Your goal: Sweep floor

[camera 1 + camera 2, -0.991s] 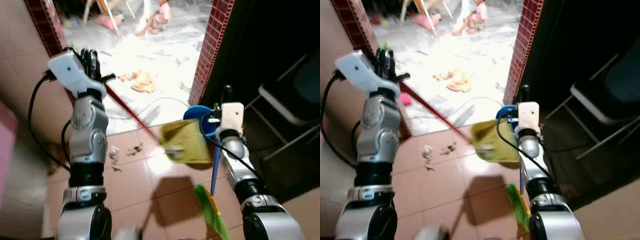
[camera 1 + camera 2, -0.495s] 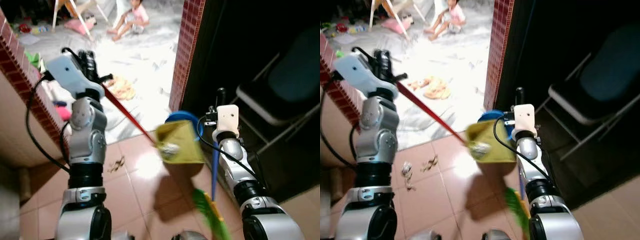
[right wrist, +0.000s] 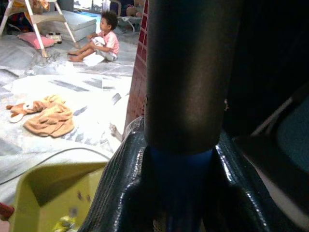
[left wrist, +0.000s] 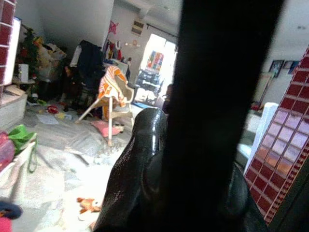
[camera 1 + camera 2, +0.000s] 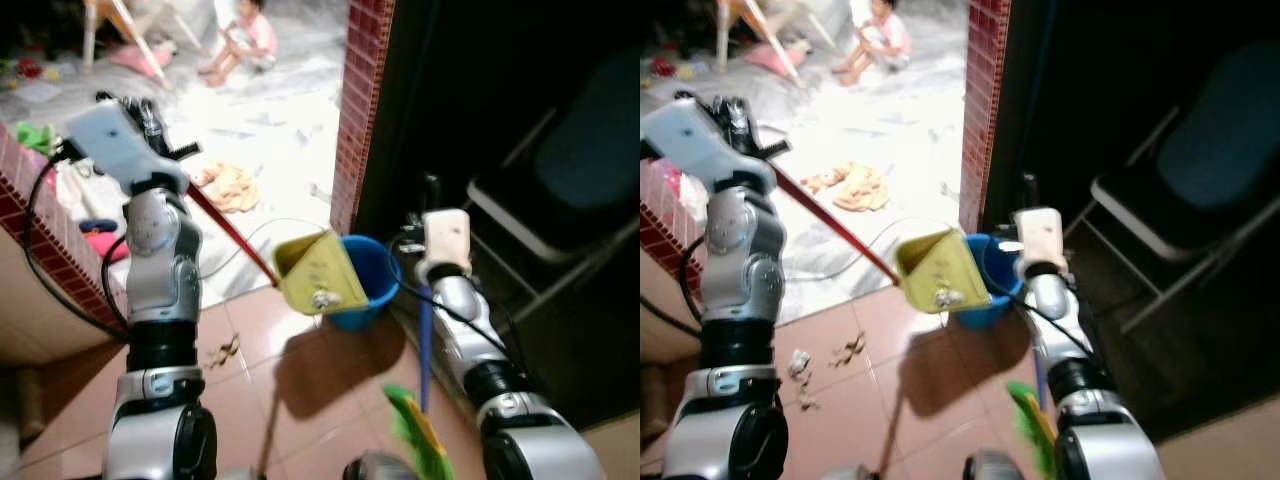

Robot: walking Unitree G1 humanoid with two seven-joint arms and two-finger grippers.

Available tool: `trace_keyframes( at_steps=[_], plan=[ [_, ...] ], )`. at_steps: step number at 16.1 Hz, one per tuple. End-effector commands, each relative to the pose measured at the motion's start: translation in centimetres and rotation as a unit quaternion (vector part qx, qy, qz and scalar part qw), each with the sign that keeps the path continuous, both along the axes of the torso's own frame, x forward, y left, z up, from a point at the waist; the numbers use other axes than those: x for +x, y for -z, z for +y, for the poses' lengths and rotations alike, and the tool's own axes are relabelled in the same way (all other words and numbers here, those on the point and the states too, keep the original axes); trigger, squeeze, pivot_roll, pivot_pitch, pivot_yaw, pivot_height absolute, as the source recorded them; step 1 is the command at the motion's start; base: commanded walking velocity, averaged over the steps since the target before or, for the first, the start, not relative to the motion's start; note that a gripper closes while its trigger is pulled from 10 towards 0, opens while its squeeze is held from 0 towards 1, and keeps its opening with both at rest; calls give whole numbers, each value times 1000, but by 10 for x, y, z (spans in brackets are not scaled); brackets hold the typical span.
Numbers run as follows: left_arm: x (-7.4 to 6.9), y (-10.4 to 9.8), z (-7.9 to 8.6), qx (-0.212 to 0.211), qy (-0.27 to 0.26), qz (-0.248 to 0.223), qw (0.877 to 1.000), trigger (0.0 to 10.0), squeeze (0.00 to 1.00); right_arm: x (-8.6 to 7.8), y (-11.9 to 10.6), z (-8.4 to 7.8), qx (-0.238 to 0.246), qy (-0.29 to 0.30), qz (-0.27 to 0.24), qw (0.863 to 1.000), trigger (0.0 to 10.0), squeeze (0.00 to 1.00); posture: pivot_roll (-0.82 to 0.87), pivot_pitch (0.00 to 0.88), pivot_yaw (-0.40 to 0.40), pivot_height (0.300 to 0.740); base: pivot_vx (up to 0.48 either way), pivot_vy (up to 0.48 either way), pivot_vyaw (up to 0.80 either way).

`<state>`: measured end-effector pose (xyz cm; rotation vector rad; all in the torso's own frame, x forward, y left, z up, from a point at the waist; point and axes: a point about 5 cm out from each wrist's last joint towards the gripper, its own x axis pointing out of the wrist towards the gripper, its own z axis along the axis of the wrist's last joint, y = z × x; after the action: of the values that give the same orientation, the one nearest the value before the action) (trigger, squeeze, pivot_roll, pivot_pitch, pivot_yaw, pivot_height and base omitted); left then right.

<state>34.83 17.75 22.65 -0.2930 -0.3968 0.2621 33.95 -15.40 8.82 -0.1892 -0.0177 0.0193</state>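
The left tool (image 5: 150, 120) is held high at the far left, the silver forearm rising almost upright from the near edge, and it is closed around the red handle (image 5: 232, 236) of a yellow dustpan (image 5: 314, 274). In the left wrist view the handle is seen only as a dark bar across the picture, with one black finger (image 4: 140, 183) pressed against it. The handle slopes down to the right, and the dustpan is carried tilted, clear of the floor (image 5: 300, 380), just left of a blue bucket (image 5: 368, 290) and partly in front of it. A small pale clump of sweepings (image 5: 322, 299) lies inside the pan; what it is cannot be made out.

The right tool (image 5: 429, 195) is largely hidden behind its white wrist housing. In the right wrist view its fingers (image 3: 120, 188) are shown clasped on the blue stick of a broom (image 5: 425, 350), which hangs upright beside the right forearm. The green bristles (image 5: 418, 430) are blurred and cut off by the near edge.

A little debris (image 5: 800, 365) lies on the red tiles near the left arm. A red brick pillar (image 5: 358, 100) stands behind the bucket; a folding chair (image 5: 560, 190) is dimly seen in the dark at the right. Beyond the doorway a seated person (image 5: 240, 40) and an orange cloth (image 5: 228, 185) are seen, washed out by bright light.
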Motion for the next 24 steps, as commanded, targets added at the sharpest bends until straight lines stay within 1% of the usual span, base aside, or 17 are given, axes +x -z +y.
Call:
trace_keyframes(
  at_steps=[1, 6, 8, 11, 12, 14, 15, 16, 17, 18, 19, 20, 21, 23, 24],
  plan=[
    [-1, -24, 3, -9, -15, -52, 998, 10000, 0, 7, -17, 13, 5, -18, -35, 999, 10000, 0, -24, 0, -10, 740, 461, 0, 0],
    [0, -29, 2, 11, -39, -58, 998, 10000, 0, 8, -18, 12, 10, -17, -38, 999, 10000, 0, -25, 0, -7, 740, 458, 0, 0],
    [0, -30, 2, 13, -38, -62, 997, 10000, 0, 8, -18, 13, 11, -17, -37, 999, 10000, 0, -24, 0, -7, 740, 0, 0, 0],
    [-1, -26, -7, 15, -18, -63, 998, 10000, 0, 8, -17, 13, 11, -18, -35, 999, 10000, 0, -24, 0, -7, 740, 0, 0, 0],
    [-1, -25, -16, 37, -1, -66, 997, 10000, 0, 8, -17, 14, 11, -19, -35, 999, 10000, 0, -24, 0, -7, 740, 0, 0, 0],
    [-2, -23, -24, 66, 17, -72, 995, 10000, 0, 8, -17, 13, 10, -19, -35, 999, 10000, 0, -24, 0, -7, 740, 0, 0, 0],
    [-4, -21, -32, 97, 34, -79, 992, 10000, 0, 8, -17, 13, 10, -18, -36, 999, 10000, 0, -24, 0, -7, 740, 0, 0, 0],
    [-7, -18, -41, 141, 48, -90, 985, 10000, 0, 8, -17, 13, 10, -17, -36, 999, 10000, 0, -26, 0, -5, 740, 0, 0, 0],
    [-8, -13, -52, 168, 69, -95, 979, 10000, 0, 8, -18, 13, 10, -17, -37, 999, 10000, 0, -27, 0, -5, 740, 0, 0, 0],
    [-8, -13, -52, 168, 69, -95, 979, 10000, 0, 8, -18, 13, 10, -17, -37, 999, 10000, 0, -27, 0, -5, 740, 0, 0, 0],
    [-11, -5, -67, 194, 103, -97, 971, 10000, 0, 8, -18, 13, 9, -17, -38, 999, 10000, 0, -27, 0, -5, 740, 0, 0, 0],
    [-12, -4, -72, 204, 115, -101, 967, 10000, 0, 8, -18, 13, 9, -17, -39, 999, 10000, 0, -27, 0, -5, 740, 0, 0, 0],
    [-15, -1, -86, 221, 153, -109, 957, 10000, 0, 8, -18, 13, 9, -18, -39, 999, 10000, 0, -28, 0, -7, 740, 0, 0, 0],
    [-18, 1, -97, 240, 182, -116, 947, 10000, 0, 8, -18, 13, 9, -19, -39, 999, 10000, 0, -28, 0, -5, 740, 0, 0, 0],
    [-21, 4, -106, 256, 208, -123, 936, 10000, 0, 8, -18, 14, 9, -20, -40, 999, 10000, 0, -28, 0, -5, 740, 0, 0, 0]
  ],
)
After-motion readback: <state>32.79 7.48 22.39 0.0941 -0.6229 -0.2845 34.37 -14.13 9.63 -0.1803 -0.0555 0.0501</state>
